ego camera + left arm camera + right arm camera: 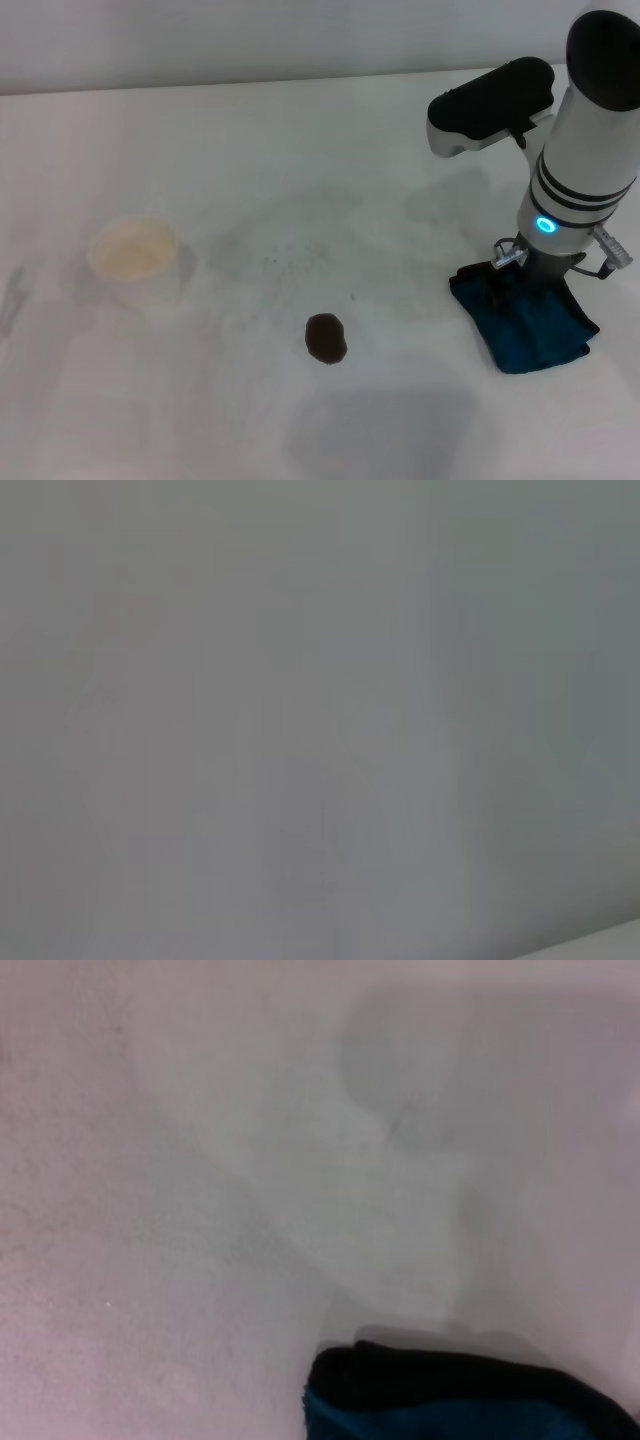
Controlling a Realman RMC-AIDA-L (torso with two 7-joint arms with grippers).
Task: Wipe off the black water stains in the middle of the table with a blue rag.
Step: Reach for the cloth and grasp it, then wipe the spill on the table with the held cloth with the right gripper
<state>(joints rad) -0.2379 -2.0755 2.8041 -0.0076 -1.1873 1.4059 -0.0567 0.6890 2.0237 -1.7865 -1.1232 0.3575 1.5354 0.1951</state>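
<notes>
I have the right gripper (535, 275) down on the blue rag (525, 325), well right of the black water stains (326, 338) mid-table (300, 150), ready to drag it over; finger state I cannot tell

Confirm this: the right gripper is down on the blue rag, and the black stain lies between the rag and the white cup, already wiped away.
Not wiped: the head view shows the black stain intact on the table, between the blue rag and white cup. The right gripper is down on the rag.
</notes>
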